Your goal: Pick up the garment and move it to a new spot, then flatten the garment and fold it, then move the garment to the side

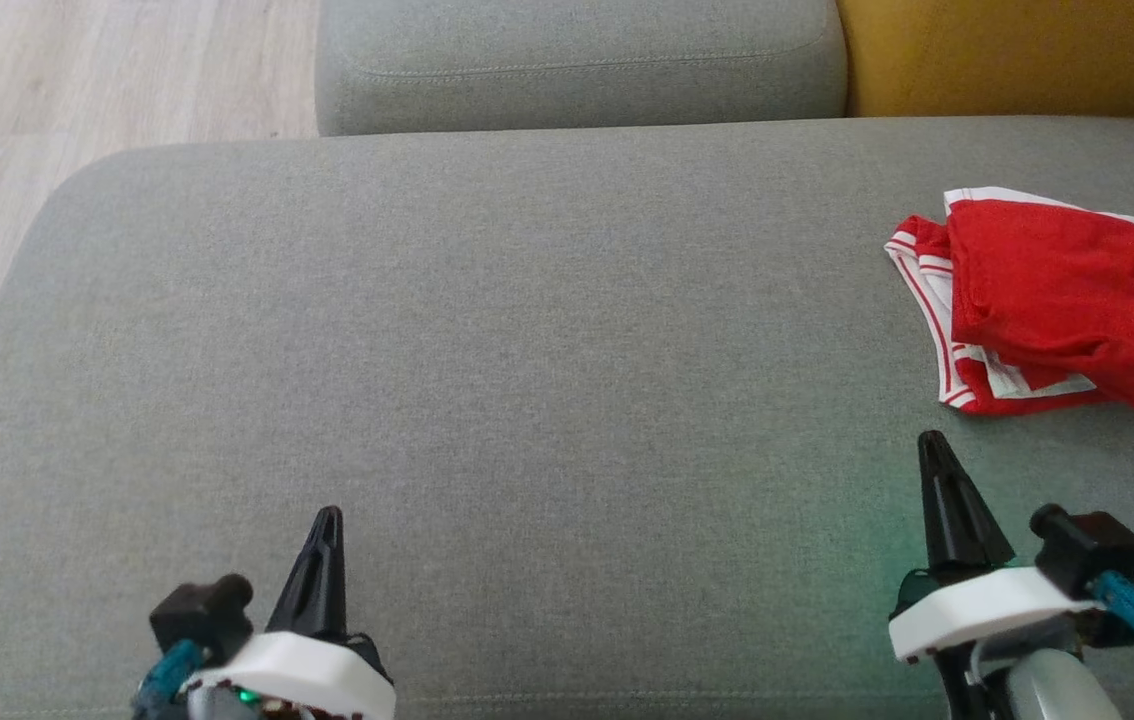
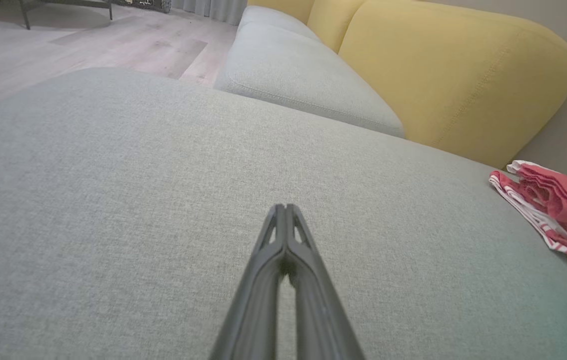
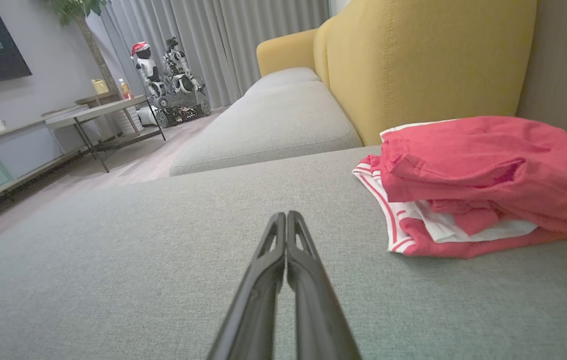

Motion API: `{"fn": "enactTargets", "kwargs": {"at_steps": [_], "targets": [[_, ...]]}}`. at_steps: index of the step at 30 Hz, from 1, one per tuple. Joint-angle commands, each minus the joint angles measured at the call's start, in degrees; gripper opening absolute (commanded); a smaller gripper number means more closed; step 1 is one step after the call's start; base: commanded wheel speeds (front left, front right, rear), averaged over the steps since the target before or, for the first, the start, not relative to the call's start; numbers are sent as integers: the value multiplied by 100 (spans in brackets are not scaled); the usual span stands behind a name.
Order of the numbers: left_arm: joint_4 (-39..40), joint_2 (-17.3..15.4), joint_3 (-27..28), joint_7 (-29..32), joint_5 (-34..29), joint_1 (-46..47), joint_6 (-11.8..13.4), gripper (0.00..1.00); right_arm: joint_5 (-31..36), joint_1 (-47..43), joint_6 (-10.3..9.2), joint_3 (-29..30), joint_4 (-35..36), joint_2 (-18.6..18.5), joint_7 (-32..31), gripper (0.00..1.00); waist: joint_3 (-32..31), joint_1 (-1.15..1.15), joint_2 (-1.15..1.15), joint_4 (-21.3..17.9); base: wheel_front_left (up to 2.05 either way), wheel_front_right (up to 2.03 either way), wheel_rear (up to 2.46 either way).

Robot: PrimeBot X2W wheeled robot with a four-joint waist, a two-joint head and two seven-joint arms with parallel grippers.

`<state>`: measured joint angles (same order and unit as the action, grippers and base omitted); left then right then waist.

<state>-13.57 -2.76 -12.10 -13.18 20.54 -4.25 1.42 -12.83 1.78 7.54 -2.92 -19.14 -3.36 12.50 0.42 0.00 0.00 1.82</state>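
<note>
Grey sofa seat (image 1: 527, 350) stretches wide, and the red garment (image 1: 1057, 300) sits loosely folded at its right edge, just ahead and right of the right tool (image 1: 931, 450), pinched shut and empty like the left tool (image 1: 326, 522), which is well apart.

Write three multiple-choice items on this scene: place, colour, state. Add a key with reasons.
1. Where does the garment lie?
A) on the floor
B) on the grey sofa cushion, beyond the right gripper
C) midway between both grippers
2. Its colours?
A) red with white stripes
B) blue and white
C) plain yellow
3. The left gripper and right gripper are
A) both open
B) both shut on cloth
C) both shut, empty
Key: B, it rests at the cushion's right end; A, red cloth with white-striped edges; C, jaws meet with nothing between in each wrist view.
</note>
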Motion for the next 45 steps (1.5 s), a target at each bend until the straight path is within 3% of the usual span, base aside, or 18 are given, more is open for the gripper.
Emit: {"fn": "enactTargets", "kwargs": {"at_steps": [1,45], "targets": [[161,-41,104,22,149,294,-37,0,-164,263,-1,50,222,3,-39,0,0,0,0,-2,0,0,0],[81,-132,638,656,2959,576,-368,0,-3145,331,-2,395,334,20,-754,0,-9,0,0,-71,0,0,0]]}}
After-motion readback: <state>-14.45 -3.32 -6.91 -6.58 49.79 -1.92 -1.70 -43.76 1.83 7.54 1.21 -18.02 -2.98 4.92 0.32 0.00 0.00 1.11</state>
